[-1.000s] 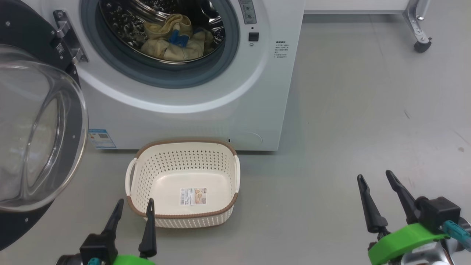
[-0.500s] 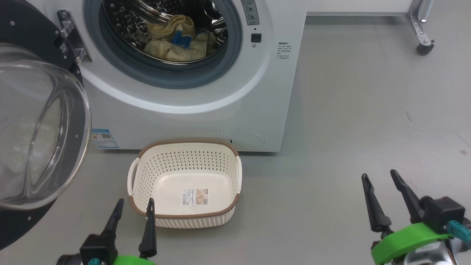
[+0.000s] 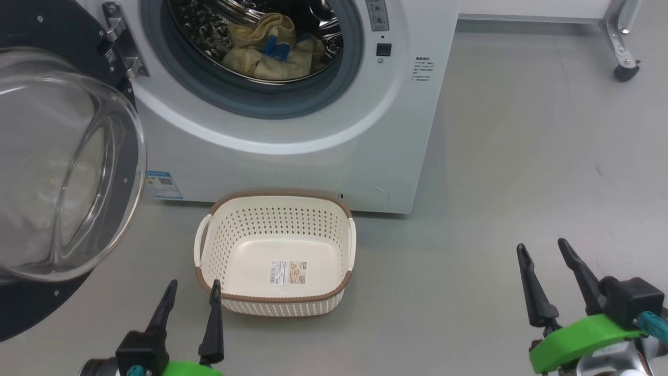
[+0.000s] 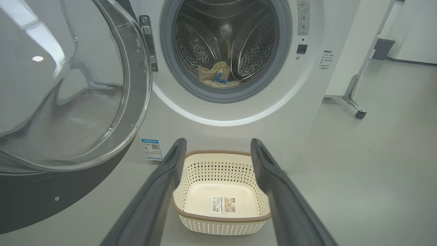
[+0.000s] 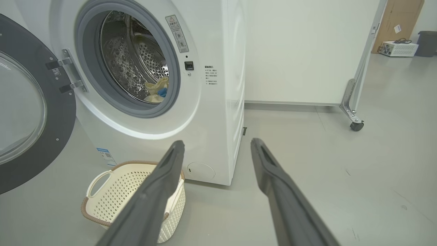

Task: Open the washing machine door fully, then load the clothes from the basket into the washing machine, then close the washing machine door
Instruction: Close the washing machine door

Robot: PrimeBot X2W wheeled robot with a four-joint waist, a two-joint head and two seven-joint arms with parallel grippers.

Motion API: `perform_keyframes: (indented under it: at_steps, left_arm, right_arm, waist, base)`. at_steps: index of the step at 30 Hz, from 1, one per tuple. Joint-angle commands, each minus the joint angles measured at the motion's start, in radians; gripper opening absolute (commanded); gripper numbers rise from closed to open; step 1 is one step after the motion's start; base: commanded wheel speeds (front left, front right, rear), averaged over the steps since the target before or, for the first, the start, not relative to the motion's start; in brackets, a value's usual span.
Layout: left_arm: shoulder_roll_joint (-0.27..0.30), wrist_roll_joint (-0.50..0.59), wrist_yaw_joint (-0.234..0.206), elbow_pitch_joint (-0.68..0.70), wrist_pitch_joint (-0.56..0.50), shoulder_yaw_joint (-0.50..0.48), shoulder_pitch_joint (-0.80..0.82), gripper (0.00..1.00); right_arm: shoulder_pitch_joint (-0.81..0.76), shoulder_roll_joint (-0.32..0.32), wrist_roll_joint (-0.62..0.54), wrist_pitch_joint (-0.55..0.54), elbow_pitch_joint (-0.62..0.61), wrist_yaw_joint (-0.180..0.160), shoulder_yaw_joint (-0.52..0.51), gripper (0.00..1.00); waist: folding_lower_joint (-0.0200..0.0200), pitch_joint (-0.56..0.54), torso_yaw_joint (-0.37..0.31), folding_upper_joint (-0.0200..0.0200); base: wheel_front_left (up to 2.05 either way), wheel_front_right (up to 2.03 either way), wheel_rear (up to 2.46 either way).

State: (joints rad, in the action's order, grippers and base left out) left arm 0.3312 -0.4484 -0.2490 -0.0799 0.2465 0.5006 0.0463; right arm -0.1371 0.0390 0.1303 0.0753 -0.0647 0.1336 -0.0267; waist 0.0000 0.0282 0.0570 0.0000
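Note:
The white washing machine stands ahead with its door swung wide open to the left, glass bowl bulging toward me. Pale yellow clothes with a blue patch lie inside the steel drum; the clothes also show in the left wrist view. The cream basket sits on the floor before the machine, holding nothing but its label. My left gripper is open just in front of the basket's near left corner. My right gripper is open over bare floor to the right, holding nothing.
Grey floor spreads to the right of the machine. A metal leg with a castor of a white partition stands at the back right. A box and a bin sit far off behind it.
The whole head view has shifted right, so the camera has moved. Both grippers stay open and keep their places in the picture; basket and clothes lie as before.

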Motion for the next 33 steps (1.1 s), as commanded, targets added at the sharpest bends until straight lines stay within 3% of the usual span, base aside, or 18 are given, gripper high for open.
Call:
perform_keyframes:
  at_steps: [1,21,33]
  left_arm:
    - [0.020,0.013,-0.105,0.026,0.011,-0.040,0.059,1.00]
    - [0.014,0.016,-0.133,0.041,0.012,-0.069,0.072,1.00]
    - [0.002,0.021,-0.128,0.050,0.014,-0.079,0.072,1.00]
  right_arm:
    - [0.029,0.011,-0.010,0.003,-0.041,-0.003,0.016,1.00]
    - [0.037,0.011,0.003,0.010,-0.038,-0.003,0.040,1.00]
    - [0.050,0.011,0.010,0.018,-0.018,-0.003,0.065,1.00]
  waist:
    - [0.0000,0.004,0.022,0.0000]
    - [0.0000,0.011,0.277,0.0000]
    - [0.0000,0.010,0.342,0.0000]
  base:
    - [0.00,0.00,0.00]
    - [0.00,0.00,0.00]
    - [0.00,0.00,0.00]
